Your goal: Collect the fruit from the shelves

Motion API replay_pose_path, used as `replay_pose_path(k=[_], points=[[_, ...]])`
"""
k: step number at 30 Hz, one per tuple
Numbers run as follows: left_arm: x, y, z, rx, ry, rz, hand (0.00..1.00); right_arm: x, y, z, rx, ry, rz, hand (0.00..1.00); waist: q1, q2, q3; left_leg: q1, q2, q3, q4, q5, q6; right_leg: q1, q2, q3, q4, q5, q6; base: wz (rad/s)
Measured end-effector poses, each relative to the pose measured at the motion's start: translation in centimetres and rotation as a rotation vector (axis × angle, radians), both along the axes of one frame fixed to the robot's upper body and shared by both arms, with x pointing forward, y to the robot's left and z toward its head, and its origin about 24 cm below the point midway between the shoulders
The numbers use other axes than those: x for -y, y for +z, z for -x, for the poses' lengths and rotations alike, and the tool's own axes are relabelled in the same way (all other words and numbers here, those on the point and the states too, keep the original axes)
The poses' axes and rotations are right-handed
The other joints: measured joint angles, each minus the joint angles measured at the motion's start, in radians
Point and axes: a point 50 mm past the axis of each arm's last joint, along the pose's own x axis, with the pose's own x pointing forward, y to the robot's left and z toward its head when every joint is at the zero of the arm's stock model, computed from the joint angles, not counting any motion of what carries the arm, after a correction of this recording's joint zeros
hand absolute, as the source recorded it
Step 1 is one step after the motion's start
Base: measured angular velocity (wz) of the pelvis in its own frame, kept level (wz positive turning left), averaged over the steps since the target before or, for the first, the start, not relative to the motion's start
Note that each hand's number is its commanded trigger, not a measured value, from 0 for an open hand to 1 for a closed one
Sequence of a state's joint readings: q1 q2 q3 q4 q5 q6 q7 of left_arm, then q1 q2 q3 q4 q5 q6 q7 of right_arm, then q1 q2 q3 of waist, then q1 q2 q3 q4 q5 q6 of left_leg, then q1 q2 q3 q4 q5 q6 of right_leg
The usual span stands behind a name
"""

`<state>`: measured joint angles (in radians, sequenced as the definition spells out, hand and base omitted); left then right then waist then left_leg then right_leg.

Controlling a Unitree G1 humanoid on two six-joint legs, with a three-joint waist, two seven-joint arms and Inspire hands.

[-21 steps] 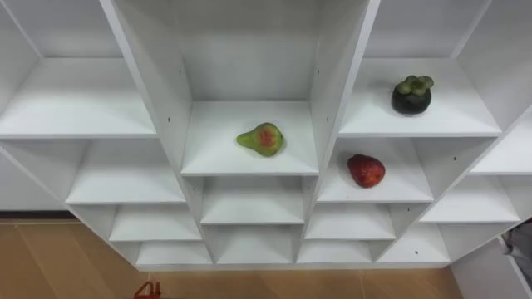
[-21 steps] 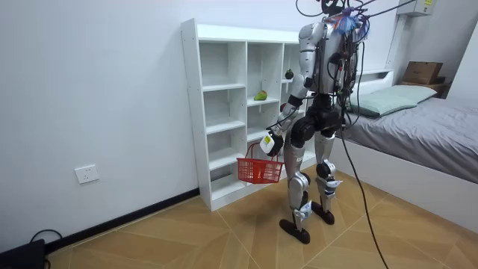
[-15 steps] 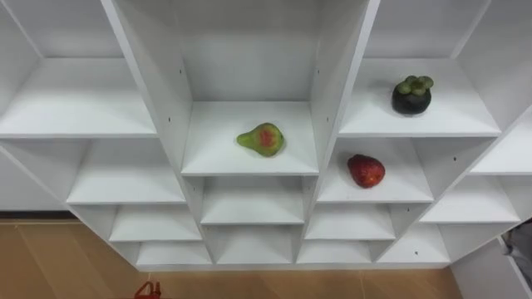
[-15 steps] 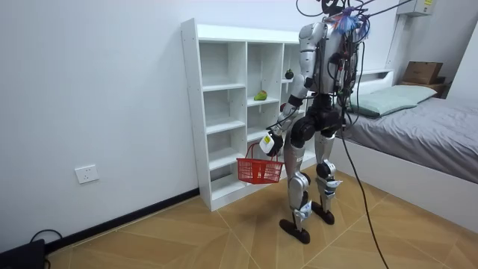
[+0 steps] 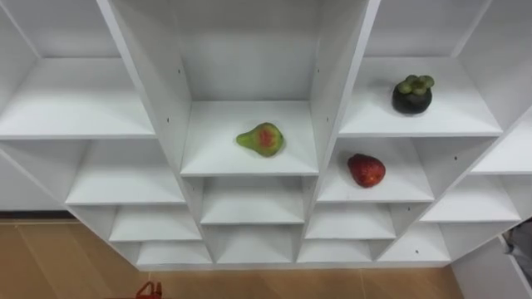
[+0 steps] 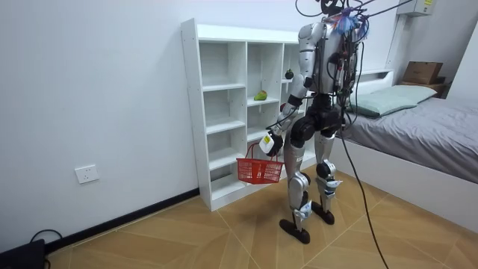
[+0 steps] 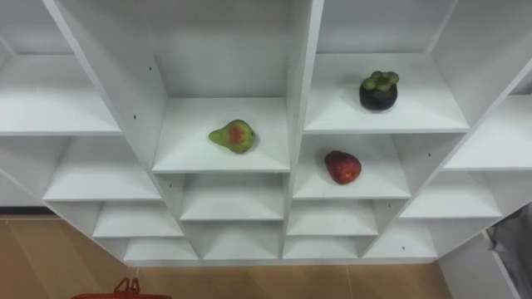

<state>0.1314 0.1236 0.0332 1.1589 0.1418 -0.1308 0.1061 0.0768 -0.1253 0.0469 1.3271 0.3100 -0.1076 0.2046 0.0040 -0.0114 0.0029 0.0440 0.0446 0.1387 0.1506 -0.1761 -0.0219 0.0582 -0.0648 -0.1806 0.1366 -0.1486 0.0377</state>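
Note:
A white closet (image 5: 125, 116) of open cubbies fills the eye views. A green pear with a red blush (image 5: 261, 139) lies on the middle shelf. To its right, one cubby over, sits a red strawberry-like fruit (image 5: 366, 170). A dark mangosteen with a green top (image 5: 411, 95) stands on the shelf above that. In the room view I stand facing the closet (image 6: 224, 112), and my left hand (image 6: 270, 142) hangs at my side, curled round the handle of a red basket (image 6: 259, 170). The basket's handle (image 5: 149, 291) peeks in at the bottom edge of the eye views.
A bed with a grey cover (image 6: 418, 112) stands on the room view's right, close on my right; its white side (image 5: 490, 274) shows at the lower right of the eye views. The floor is wood (image 6: 187, 239). The other cubbies hold nothing.

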Motion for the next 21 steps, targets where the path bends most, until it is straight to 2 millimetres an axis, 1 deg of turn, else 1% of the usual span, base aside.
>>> replay_pose_path(k=[5, 9, 17, 21], points=[[0.0, 0.0, 0.0, 0.0, 0.0, 0.001, 1.0, 0.1, 0.0, -0.1, 0.002, -0.001, 0.027, 0.0, -0.002, 0.003, 0.0002, 0.001, 0.0, -0.001, 0.001, 0.0, 0.0, 0.001, 0.0, -0.001, 0.0, 0.0, 0.0, 0.0], [0.0, 0.0, 0.0, 0.004, 0.016, 0.006, 1.0, 0.3, 0.0, -0.2, -0.006, -0.012, 0.091, 0.0, -0.003, 0.005, -0.0004, 0.002, 0.0, -0.002, 0.001, 0.0, 0.0, -0.001, 0.0, -0.003, 0.0, 0.0, 0.0, 0.0], [-0.1, 0.1, -0.1, 0.018, 0.021, -0.013, 1.0, 0.9, 0.4, -1.1, 0.028, 0.072, 0.241, 0.0, -0.003, 0.001, -0.0007, 0.003, 0.0, -0.002, 0.001, 0.0, 0.0, -0.004, 0.0, -0.002, 0.001, 0.0, 0.0, 0.0], [-0.2, 0.2, -0.3, 0.037, 0.019, -0.014, 1.0, 1.4, 0.7, -1.6, 0.07, 0.102, 0.322, 0.0, -0.003, -0.001, 0.0002, 0.003, 0.0, 0.005, 0.0, 0.0, 0.0, -0.006, 0.0, 0.007, 0.003, 0.0, 0.0, -0.04]])
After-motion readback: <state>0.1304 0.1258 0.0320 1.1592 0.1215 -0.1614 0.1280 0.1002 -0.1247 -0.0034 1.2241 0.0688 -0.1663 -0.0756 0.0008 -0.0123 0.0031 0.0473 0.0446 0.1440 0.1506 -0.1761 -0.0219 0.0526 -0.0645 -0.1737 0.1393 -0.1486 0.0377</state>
